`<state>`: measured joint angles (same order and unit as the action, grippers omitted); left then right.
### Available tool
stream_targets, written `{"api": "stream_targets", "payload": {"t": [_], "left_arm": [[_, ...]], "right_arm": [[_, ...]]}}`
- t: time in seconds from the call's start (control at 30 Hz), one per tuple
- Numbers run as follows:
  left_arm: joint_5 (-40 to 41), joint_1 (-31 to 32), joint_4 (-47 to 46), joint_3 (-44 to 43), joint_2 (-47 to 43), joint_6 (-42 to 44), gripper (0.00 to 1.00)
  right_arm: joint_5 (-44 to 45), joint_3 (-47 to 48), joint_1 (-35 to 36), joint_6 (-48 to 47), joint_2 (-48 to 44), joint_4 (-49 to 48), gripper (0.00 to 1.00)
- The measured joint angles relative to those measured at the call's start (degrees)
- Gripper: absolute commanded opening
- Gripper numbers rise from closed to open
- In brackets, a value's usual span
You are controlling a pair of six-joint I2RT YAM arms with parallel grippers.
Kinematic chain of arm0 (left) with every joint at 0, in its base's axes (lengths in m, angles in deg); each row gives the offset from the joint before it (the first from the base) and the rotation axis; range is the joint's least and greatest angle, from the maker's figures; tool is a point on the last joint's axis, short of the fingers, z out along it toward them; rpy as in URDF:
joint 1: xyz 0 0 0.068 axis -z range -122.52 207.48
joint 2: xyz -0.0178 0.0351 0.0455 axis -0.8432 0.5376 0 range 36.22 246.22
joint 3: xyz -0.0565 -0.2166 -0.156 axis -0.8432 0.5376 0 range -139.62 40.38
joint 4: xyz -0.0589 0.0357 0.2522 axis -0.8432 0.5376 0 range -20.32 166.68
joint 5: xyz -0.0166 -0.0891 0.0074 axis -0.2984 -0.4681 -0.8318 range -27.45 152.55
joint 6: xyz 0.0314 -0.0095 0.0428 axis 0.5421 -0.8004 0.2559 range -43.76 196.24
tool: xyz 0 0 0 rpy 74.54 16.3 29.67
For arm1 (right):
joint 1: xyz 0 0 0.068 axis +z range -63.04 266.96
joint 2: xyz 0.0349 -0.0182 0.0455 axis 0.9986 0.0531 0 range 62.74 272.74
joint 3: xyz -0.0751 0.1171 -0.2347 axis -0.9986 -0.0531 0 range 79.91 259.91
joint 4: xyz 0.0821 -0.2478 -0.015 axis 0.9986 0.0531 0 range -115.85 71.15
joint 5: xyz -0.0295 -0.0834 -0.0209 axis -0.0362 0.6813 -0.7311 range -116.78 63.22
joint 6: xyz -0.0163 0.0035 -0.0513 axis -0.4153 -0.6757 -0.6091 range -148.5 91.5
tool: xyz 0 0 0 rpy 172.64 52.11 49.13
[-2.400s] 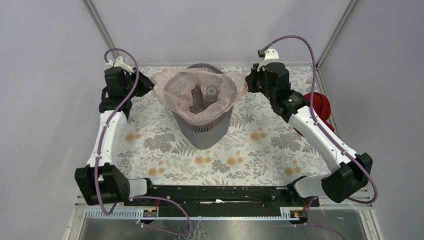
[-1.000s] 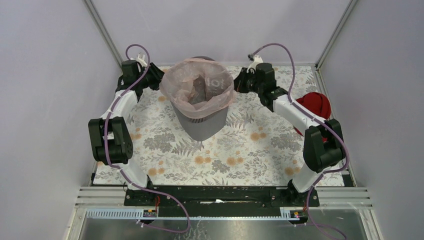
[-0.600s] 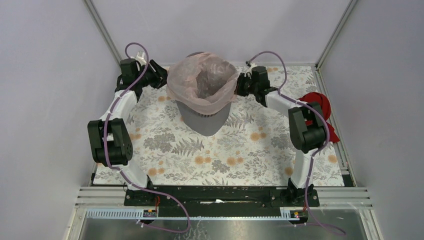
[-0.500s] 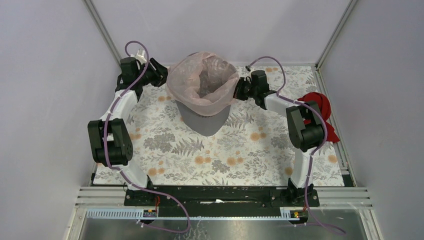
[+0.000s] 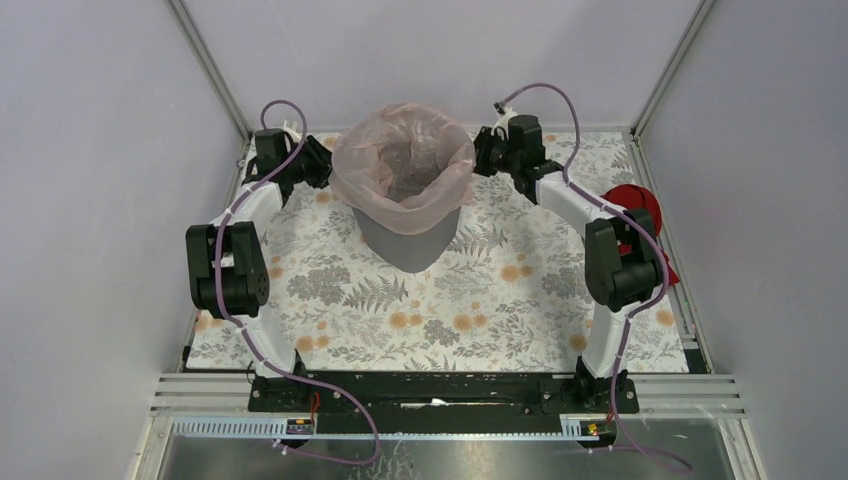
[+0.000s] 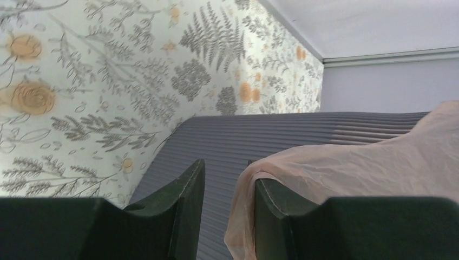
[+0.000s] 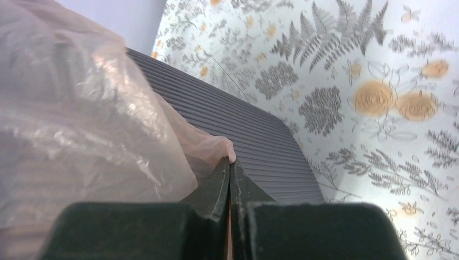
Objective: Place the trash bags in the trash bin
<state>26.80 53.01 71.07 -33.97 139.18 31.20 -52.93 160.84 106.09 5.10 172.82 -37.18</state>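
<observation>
The dark-grey mesh trash bin (image 5: 405,240) stands at the back middle of the table. The pale-pink trash bag (image 5: 400,165) lines it, its edge folded down over the rim. My left gripper (image 5: 322,166) is at the bin's left side. In the left wrist view it (image 6: 228,179) is open beside the bin wall (image 6: 260,135), with the bag film (image 6: 368,162) draped over one finger. My right gripper (image 5: 482,154) is at the bin's right side. In the right wrist view it (image 7: 230,165) is shut on the bag edge (image 7: 214,146) against the bin wall (image 7: 243,124).
A solid red cloth-like bundle (image 5: 632,208) lies at the right edge of the floral table cover (image 5: 400,320), behind the right arm's elbow. Purple-grey walls and metal corner posts close in the back and sides.
The bag, earlier stretched wide above the bin, is now pulled down over its rim. Both arms have folded in close to the bin; the right gripper has shifted lower.
</observation>
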Motion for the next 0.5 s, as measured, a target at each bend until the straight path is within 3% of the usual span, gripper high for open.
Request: {"api": "stream_targets", "payload": {"t": [0.2, 0.5], "left_arm": [[1.3, 0.0, 2.1, 2.6, 0.5, 0.9, 0.39], [1.9, 0.1, 3.8, 3.8, 0.5, 2.0, 0.42]], "right_arm": [[0.2, 3.1, 0.0, -0.9, 0.5, 0.2, 0.01], [0.0, -3.1, -0.1, -0.5, 7.1, -0.4, 0.03]]}}
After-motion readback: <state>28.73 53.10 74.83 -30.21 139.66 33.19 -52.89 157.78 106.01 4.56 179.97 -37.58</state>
